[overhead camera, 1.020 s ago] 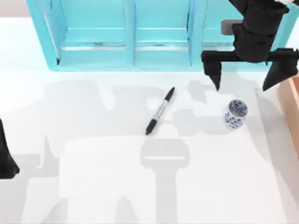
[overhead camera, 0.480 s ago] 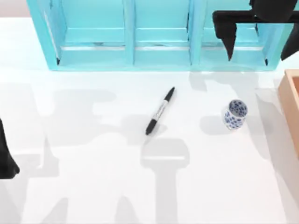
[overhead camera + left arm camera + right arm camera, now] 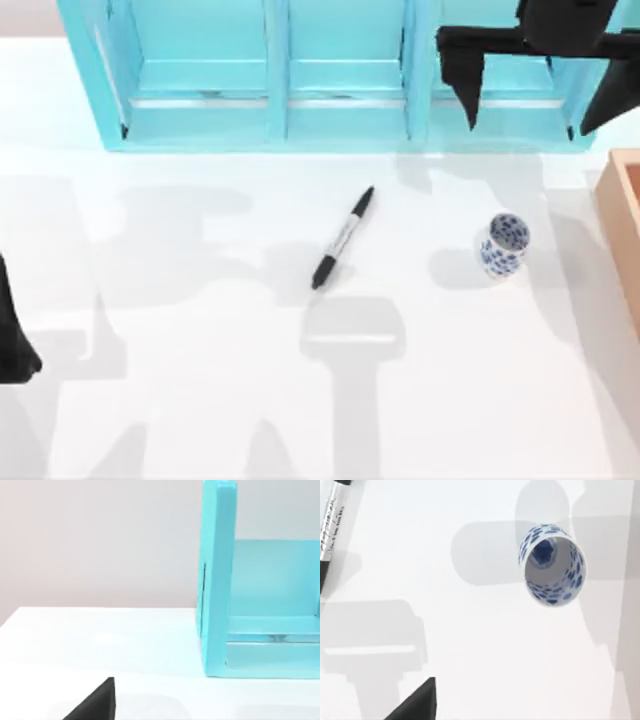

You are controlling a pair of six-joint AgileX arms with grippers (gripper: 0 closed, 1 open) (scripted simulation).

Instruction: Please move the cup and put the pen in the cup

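Right gripper (image 3: 538, 92), raised near the table's far right corner: its two black fingers (image 3: 463, 82) stand wide apart and hold nothing, one over the front of the turquoise shelf unit (image 3: 270, 75), the other near the top view's right edge. The cup (image 3: 504, 244), white with blue dots, stands upright with its mouth open on the white table (image 3: 200, 400), nearer the front than the gripper and apart from it; in the right wrist view the cup (image 3: 552, 563) is seen from above, its inside bare, with a grey shadow beside it. The pen (image 3: 343, 237) lies flat and slantwise near the table's middle, well to the left of the cup, one black end pointing toward the shelf unit; its grey-white label band shows at the edge of the right wrist view (image 3: 329, 527). A tan wooden box (image 3: 622, 220) sits at the table's right edge, just beyond the cup. Left gripper (image 3: 15, 345): parked at the table's left edge; whether its fingers are open or closed cannot be told. The left wrist view looks across the table to the shelf unit's end panel (image 3: 217, 580).
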